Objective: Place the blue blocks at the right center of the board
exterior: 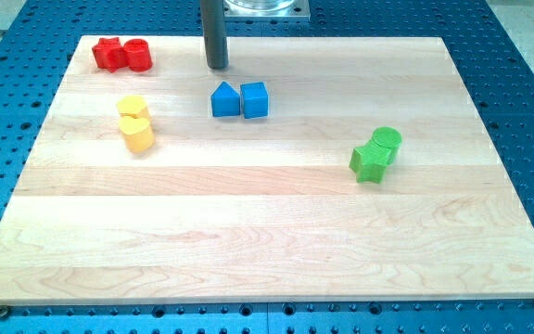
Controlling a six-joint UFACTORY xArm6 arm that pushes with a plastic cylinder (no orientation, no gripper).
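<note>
Two blue blocks sit side by side, touching, in the upper middle of the wooden board [267,213]: a blue block with a pointed top [225,99] on the left and a blue cube [255,99] on the right. My tip [216,67] rests on the board just above and slightly left of the pointed blue block, a short gap away from it. The rod rises straight up out of the view's top.
A red star block [108,53] and a red cylinder [138,55] touch at the upper left. Two yellow blocks [135,122] sit together at the left. A green star block [371,160] and a green cylinder [387,141] touch at the right center.
</note>
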